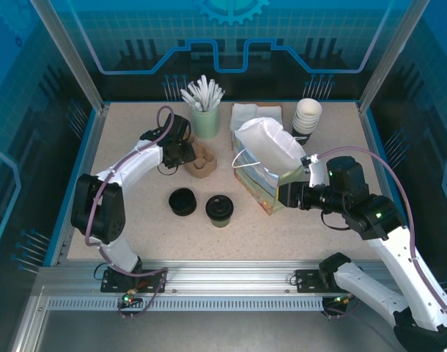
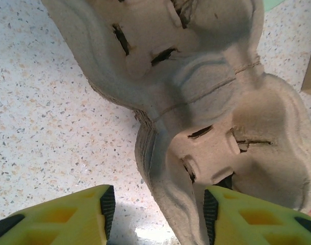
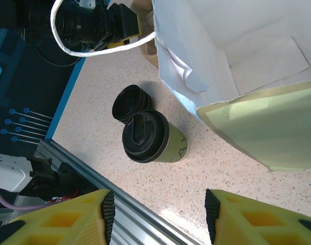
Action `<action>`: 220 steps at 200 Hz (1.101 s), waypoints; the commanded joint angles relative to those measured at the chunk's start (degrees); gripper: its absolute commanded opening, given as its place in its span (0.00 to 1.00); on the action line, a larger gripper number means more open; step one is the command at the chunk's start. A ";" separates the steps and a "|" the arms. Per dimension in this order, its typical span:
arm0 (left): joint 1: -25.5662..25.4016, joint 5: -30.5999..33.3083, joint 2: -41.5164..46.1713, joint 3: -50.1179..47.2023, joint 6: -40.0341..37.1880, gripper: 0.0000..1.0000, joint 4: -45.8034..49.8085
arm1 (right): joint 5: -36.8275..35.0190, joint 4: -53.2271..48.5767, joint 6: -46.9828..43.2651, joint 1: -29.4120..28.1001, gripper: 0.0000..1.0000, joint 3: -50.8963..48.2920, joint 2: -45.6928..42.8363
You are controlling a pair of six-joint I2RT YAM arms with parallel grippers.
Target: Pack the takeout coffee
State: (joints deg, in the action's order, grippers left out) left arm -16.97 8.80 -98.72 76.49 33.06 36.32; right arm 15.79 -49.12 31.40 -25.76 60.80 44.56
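A speckled table [image 1: 135,227] holds a white and green paper bag [image 1: 271,158] right of centre. The right gripper [image 1: 286,196] sits just beside the bag's near corner, jaws half apart and empty. Just left of centre, the left gripper [image 1: 185,152] straddles a pulp cup carrier's [image 1: 201,161] wall, jaws parted. The takeout coffee [image 1: 219,210] stands unheld near centre, beside a loose lid [image 1: 182,201]. A nudge from the right gripper would probably crumple or tip the soft bag.

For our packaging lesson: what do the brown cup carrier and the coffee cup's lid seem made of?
The cup carrier: probably moulded paper pulp, matte, fibrous, with ragged slits. The lid: likely plastic, smooth black with moulded ridges and slight sheen.
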 commanded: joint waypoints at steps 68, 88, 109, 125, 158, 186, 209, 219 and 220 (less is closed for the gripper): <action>0.54 -1.08 -3.16 3.05 -0.98 0.42 1.68 | 4.20 -0.58 -1.43 3.52 0.53 -1.90 -0.70; 0.54 -1.16 -3.63 3.27 -1.06 0.41 1.71 | 5.01 -0.28 -1.42 4.21 0.53 -2.42 -0.70; 0.51 -1.32 -3.95 3.59 -1.06 0.39 1.67 | 5.86 0.07 -1.29 4.88 0.53 -2.85 -0.70; 0.54 -1.46 -4.19 3.67 -1.06 0.38 1.65 | 6.32 0.21 -1.29 5.45 0.53 -3.06 -0.69; 0.54 -2.28 -4.67 4.00 -1.09 0.34 1.51 | 7.06 0.43 -1.47 6.20 0.53 -3.49 -0.70; 0.54 -2.37 -4.71 3.92 -1.07 0.32 1.15 | 7.99 0.74 -1.57 6.99 0.53 -3.81 -0.52; 0.54 -2.64 -4.80 4.02 -0.98 0.29 1.11 | 8.67 0.96 -1.60 7.64 0.52 -4.08 -0.44; 0.53 -2.73 -4.75 4.10 -0.98 0.29 1.09 | 9.03 0.96 -1.68 7.96 0.52 -4.11 -0.43; 0.53 -2.73 -4.74 4.15 -0.98 0.29 1.11 | 9.05 0.96 -1.68 7.98 0.52 -4.11 -0.43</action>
State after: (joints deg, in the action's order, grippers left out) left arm -16.97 7.51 -102.98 78.63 32.88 36.99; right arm 22.50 -48.84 30.79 -19.16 56.97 44.58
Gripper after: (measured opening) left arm 0.291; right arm 0.524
